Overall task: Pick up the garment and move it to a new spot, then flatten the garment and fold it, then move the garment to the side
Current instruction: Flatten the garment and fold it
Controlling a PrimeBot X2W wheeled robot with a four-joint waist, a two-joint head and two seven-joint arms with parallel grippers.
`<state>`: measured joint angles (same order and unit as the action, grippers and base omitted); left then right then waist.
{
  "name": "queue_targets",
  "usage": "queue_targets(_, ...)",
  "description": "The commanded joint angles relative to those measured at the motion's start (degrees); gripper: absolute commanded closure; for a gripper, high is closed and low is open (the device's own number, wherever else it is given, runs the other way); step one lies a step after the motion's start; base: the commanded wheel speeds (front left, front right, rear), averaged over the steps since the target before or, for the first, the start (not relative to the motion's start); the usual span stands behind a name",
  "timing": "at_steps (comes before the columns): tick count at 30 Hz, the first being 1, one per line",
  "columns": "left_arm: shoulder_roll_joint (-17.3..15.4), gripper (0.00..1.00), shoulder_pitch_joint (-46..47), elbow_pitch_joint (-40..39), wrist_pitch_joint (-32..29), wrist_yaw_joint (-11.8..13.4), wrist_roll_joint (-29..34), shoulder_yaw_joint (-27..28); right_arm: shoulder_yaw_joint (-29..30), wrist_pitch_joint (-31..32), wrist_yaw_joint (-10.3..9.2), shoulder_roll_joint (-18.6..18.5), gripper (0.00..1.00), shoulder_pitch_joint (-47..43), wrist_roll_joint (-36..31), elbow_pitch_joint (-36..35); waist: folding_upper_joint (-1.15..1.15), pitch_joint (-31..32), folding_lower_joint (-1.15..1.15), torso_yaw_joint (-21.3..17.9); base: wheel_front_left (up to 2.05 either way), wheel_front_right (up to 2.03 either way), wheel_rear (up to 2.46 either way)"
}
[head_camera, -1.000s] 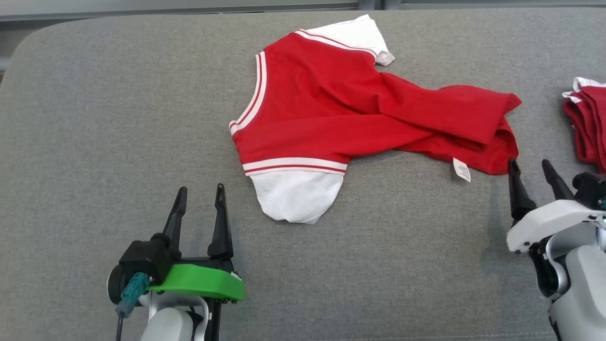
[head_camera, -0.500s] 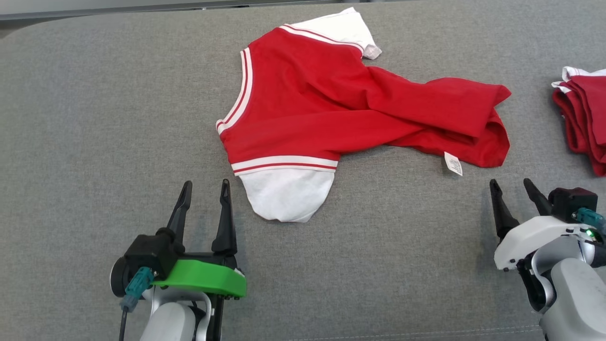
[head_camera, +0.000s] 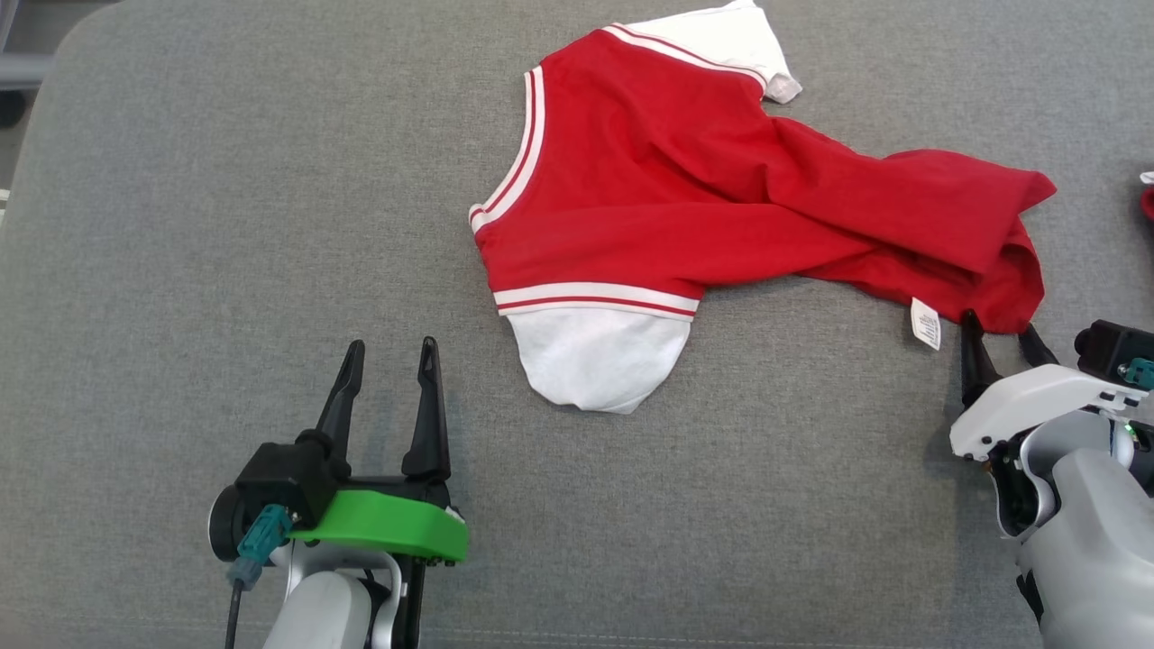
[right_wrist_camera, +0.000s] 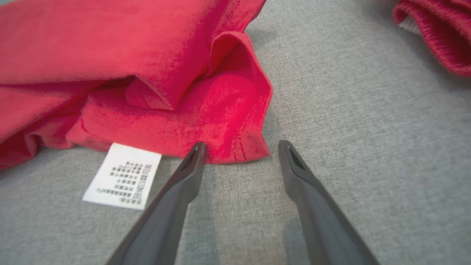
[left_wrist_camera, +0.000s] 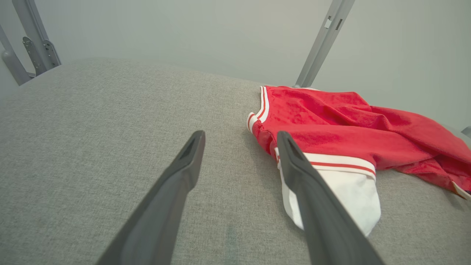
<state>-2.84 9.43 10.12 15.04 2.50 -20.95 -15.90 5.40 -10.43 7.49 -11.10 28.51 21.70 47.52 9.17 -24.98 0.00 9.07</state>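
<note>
The red garment (head_camera: 685, 207) with white sleeves lies rumpled on the grey cushion (head_camera: 225, 225), ahead of both grippers. The right gripper (head_camera: 997, 324) is spread wide and grasps nothing. Its fingertips sit at the near corner of the hem, one tip right at the fabric's edge. A white care label (right_wrist_camera: 121, 176) lies flat just to that gripper's left. The left gripper (head_camera: 391, 345) is likewise released, over bare cushion, with the near white sleeve (head_camera: 595, 356) just ahead and to its right, apart from it. Another red cloth (right_wrist_camera: 438, 40) lies ahead and to the right of the right gripper.
</note>
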Motion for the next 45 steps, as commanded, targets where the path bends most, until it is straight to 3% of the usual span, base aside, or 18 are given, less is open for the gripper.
queue_targets(1,-0.11,0.0,0.47,0.22,0.16,-0.13,0.49,0.21,-0.47,-0.35,0.0,-0.18,0.64,0.4,0.91,1.01,0.0,0.04,0.0,0.11,0.0,0.0,0.0)
queue_targets(3,-0.11,0.0,0.15,0.24,0.16,0.03,0.65,0.39,-1.57,-1.32,0.0,0.0,1.0,1.37,1.94,1.73,0.0,0.3,0.0,-0.09,0.0,0.0,0.0)
queue_targets(9,-0.12,0.0,-1.31,0.64,0.16,-0.05,0.31,0.67,-5.77,-3.25,0.0,-0.48,1.0,1.49,7.01,-1.93,0.0,1.84,0.0,-2.31,0.0,0.0,0.0)
queue_targets(16,-0.12,0.0,-2.65,1.29,0.16,-0.06,-0.22,0.51,-9.2,-0.18,0.0,-2.89,1.0,-4.83,14.27,-14.12,0.0,3.86,0.0,-6.23,0.0,0.0,0.0)
queue_targets(24,-0.12,0.0,-3.06,1.46,0.16,0.05,-0.38,0.21,-5.2,7.69,0.0,-4.48,1.0,-13.6,17.0,-24.52,0.0,4.21,0.0,-8.32,0.0,0.0,0.0)
queue_targets(31,-0.12,0.0,-1.74,1.88,0.16,-0.37,-0.08,-0.01,-0.94,10.55,0.0,-2.65,1.0,-15.21,13.85,-22.0,0.0,3.34,0.0,-7.9,0.0,0.0,0.0)
queue_targets(32,-0.12,0.0,-1.64,1.97,0.16,-0.37,0.02,0.11,-0.38,10.08,0.0,-2.45,0.88,-14.77,13.37,-21.31,0.0,3.27,0.0,-7.82,0.0,0.0,0.0)
queue_targets(33,-0.12,0.0,-1.61,2.12,0.16,-0.39,0.05,0.18,0.09,9.75,0.0,-2.21,0.39,-14.49,12.76,-20.45,0.0,3.24,0.0,-7.77,0.0,0.0,0.0)
queue_targets(34,-0.12,0.0,-1.6,2.33,0.16,-0.49,0.03,0.17,0.26,9.43,0.0,-1.96,0.0,-14.32,12.03,-19.78,0.0,3.23,0.0,-7.73,0.0,0.0,0.0)
queue_targets(39,-0.12,0.0,-1.23,3.84,0.16,-1.21,-0.57,-0.24,0.87,7.97,0.0,-1.31,0.0,-14.4,10.84,-18.52,0.0,3.63,0.0,-8.34,0.0,0.0,0.0)
queue_targets(45,-0.13,0.0,0.27,7.62,0.16,-2.69,-2.11,-1.13,1.91,5.78,0.0,-2.21,0.0,-16.12,10.79,-21.71,0.0,4.22,0.0,-10.42,0.0,0.0,0.0)
